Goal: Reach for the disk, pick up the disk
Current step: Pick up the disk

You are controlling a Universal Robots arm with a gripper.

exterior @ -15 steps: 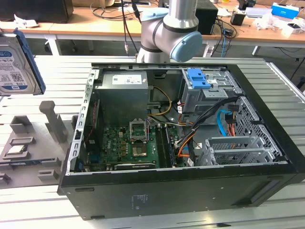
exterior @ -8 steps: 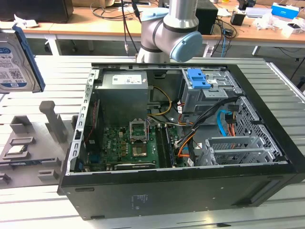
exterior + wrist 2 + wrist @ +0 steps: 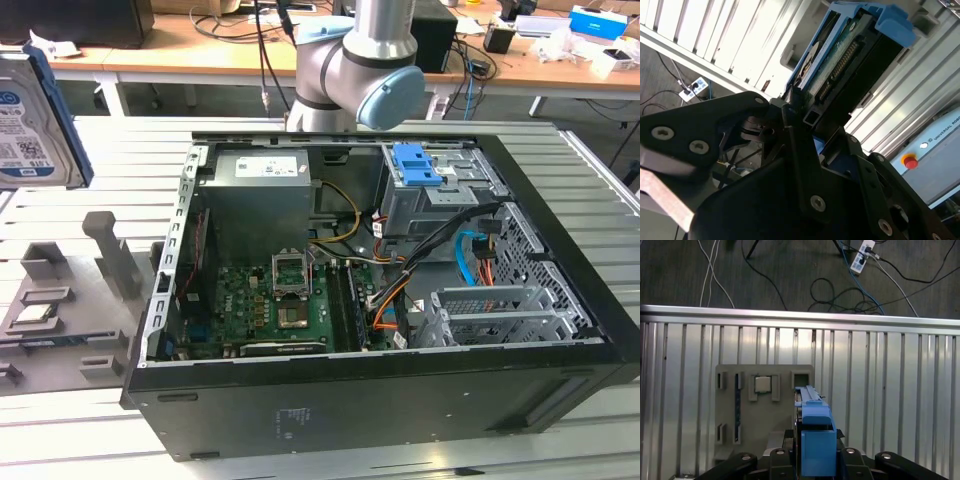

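You have the fingers (image 3: pixel 797 145) clamped on the disk (image 3: pixel 840 55), held edge-up above the slatted surface (image 3: pixel 890 380). It sits apparently clear of the grey tray (image 3: pixel 727 405), at the exterior view's left of the computer case (image 3: pixel 400 400).

- I see the disk (image 3: pixel 30 130) clamped in the jaws, high above the desk (image 3: pixel 60 430), with open air on every side of it.
- Right under it in the first wrist view lies a grey fixture tray (image 3: pixel 727 405); its upright posts (image 3: pixel 105 240) stick up, and a processor chip (image 3: pixel 762 384) fills one pocket.
- The open computer case (image 3: pixel 350 420) takes the middle of the desk, its wall rising just beside the tray.
- Inside the case I get little room: cables (image 3: pixel 470 260), a drive cage (image 3: pixel 500 310) and a blue bracket (image 3: pixel 417 165) crowd it.
- The arm's shoulder (image 3: pixel 360 70) stands behind the case.
- The bare slats in front of the tray are open.
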